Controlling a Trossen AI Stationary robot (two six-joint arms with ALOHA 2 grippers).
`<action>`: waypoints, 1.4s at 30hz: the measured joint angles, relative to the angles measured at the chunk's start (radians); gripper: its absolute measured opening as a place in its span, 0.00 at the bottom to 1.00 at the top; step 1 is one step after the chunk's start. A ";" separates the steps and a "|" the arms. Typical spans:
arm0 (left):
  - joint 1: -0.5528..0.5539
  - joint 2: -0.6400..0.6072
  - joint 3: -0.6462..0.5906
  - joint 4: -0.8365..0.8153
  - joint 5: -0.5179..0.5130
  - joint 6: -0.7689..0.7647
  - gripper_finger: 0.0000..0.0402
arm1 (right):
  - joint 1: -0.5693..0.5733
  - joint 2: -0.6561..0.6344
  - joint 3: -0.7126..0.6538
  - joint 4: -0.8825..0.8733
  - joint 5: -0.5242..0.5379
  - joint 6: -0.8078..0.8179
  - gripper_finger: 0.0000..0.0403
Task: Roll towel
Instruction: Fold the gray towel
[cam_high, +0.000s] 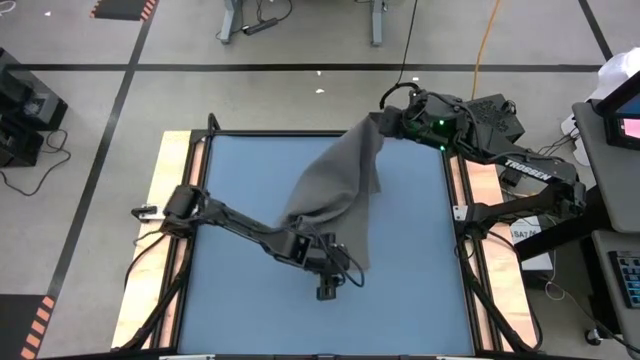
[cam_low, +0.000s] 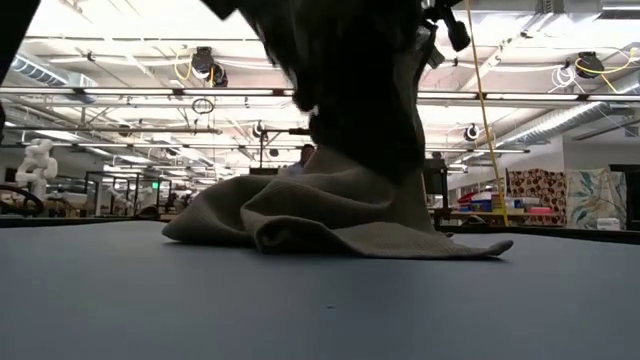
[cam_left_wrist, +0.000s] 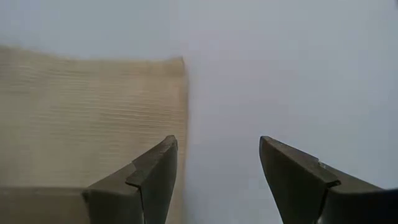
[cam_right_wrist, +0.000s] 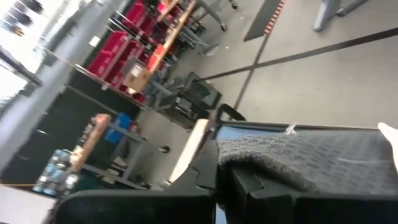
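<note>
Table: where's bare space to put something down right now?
Free: the table's whole left strip, apart from the left arm crossing it, and the near right corner. Crowded: the middle, where the towel hangs from the right hand and the open left hand sits at its near edge.

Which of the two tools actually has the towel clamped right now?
The right tool, at the table's far edge: it is shut on a corner of the towel and holds it lifted. The left tool stands open beside the cloth's near edge, gripping nothing.
</note>
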 joint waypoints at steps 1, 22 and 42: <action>0.000 0.018 0.000 -0.002 -0.001 0.002 0.57 | 0.000 0.000 0.000 -0.015 0.000 -0.002 0.00; 0.054 0.038 0.001 -0.360 -0.011 0.106 0.02 | 0.026 -0.024 0.000 -0.312 -0.278 -0.026 0.00; 0.118 -0.563 0.000 -0.874 -0.199 0.165 0.00 | 0.374 0.028 -0.081 -0.648 -0.103 0.131 0.00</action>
